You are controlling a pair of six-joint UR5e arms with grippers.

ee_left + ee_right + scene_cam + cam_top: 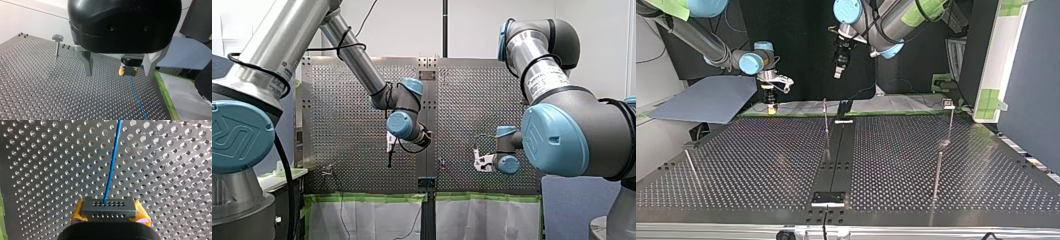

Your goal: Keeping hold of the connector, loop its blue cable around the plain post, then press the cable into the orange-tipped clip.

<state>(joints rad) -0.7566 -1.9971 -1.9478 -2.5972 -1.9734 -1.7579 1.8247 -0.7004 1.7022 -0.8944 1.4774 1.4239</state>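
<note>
Over a perforated metal table (761, 165) edged with green tape (165, 92), a white wall (25, 22) behind and a blue-grey panel (711, 97) beside it, my right hand (770, 102) grips a dark connector (109, 207) between yellow pads (78, 213), near the taped edge at the top view's left. Rows of small holes mark the connector's face; a thin blue cable (112, 162) runs from one of them across the table. My left hand (118, 74) hangs released, metal fingers (87, 62) spread, holding nothing. A capped post (57, 45) stands well apart.
</note>
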